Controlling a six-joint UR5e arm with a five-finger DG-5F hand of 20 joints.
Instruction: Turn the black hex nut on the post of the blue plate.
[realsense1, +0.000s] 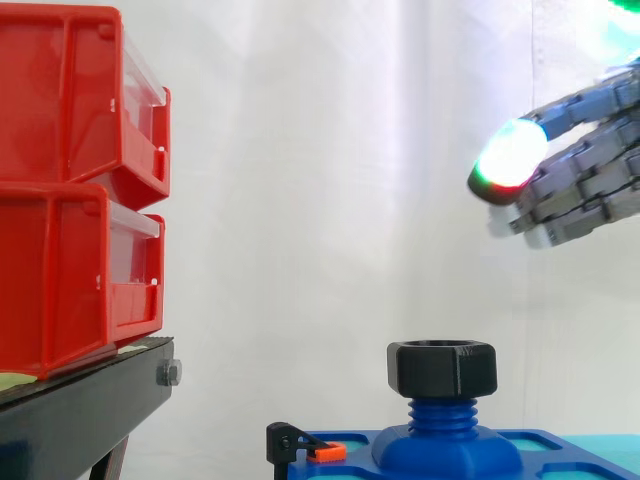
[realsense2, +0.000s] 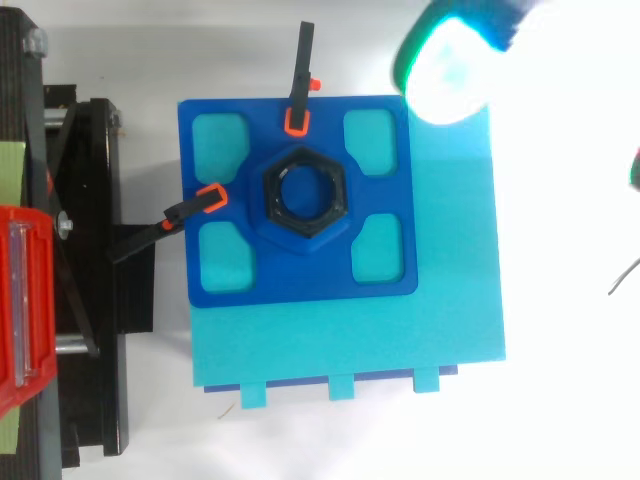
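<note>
Closest under the top camera looms one glowing white-green pad (realsense2: 450, 68) of the robot hand (realsense1: 590, 185), over the upper right corner of the blue plate (realsense2: 300, 285). In the side view the robot hand enters from the right, high up. Its fingers reach leftward, nearly straight and stacked one above another, spread loosely and holding nothing.

The black hex nut (realsense1: 442, 367) sits at the top of the threaded blue post (realsense1: 441, 415) in the middle of the plate, well below and to the left of the fingertips. Open air surrounds it on every side.

There is one nut, one post and one plate. The plate has four rounded cut-outs around the post and lies on a teal board (realsense2: 440, 330) that juts out past its right and lower edges. Two black clamps with orange tips grip the plate, one (realsense2: 299, 90) at its upper edge and one (realsense2: 170, 215) at its left edge. Two red bins, one (realsense1: 70, 100) stacked on the other (realsense1: 70, 280), stand on the black stand (realsense1: 80, 410), apart from the plate.
</note>
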